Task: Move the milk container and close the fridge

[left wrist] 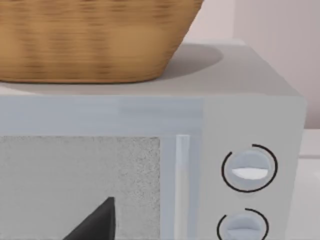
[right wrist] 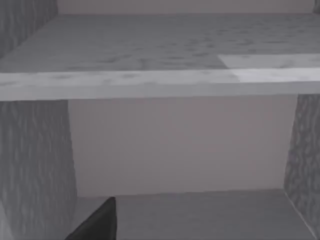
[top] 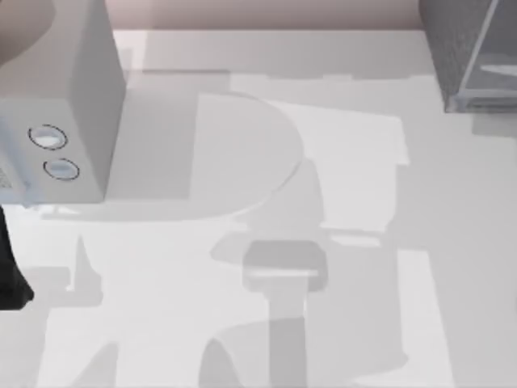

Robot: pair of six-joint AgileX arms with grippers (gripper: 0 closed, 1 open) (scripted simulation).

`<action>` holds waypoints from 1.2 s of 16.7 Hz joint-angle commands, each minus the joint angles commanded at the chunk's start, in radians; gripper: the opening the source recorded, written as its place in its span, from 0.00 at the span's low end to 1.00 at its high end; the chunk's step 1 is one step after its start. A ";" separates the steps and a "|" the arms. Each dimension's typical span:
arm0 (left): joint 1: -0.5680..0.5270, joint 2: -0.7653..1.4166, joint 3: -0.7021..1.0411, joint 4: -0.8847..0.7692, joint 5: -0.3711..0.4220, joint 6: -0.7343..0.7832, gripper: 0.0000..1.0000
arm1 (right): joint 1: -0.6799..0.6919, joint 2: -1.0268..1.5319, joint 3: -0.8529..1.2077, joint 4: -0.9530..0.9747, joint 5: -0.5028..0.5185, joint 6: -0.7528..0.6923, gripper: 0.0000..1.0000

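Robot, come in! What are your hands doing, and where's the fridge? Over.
Left arm parked at table's left edge. Fridge at far right corner, interior open before right wrist camera. Nothing blocking seen.

Top view down on table (top: 266, 323), left wrist near microwave (left wrist: 150, 115), right wrist in front of fridge (right wrist: 150, 80)

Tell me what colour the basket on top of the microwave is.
Tan woven wicker basket, seen best in the left wrist view.

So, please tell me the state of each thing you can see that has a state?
fridge: at the table's far right corner; its inside, seen from the right wrist view, has a bare shelf.
light-grey box: at the table's left, door shut, two knobs.
basket: upright on that box.
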 joint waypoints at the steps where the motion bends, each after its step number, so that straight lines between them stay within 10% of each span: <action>1: 0.000 0.000 0.000 0.000 0.000 0.000 1.00 | 0.006 -0.107 -0.058 -0.037 0.013 -0.006 1.00; 12: 0.000 0.000 0.000 0.000 0.000 0.000 1.00 | 0.136 -1.195 -0.661 -0.435 0.069 -0.030 1.00; 20: 0.000 0.000 0.000 0.000 0.000 0.000 1.00 | 0.173 -1.371 -0.810 -0.541 0.071 -0.007 1.00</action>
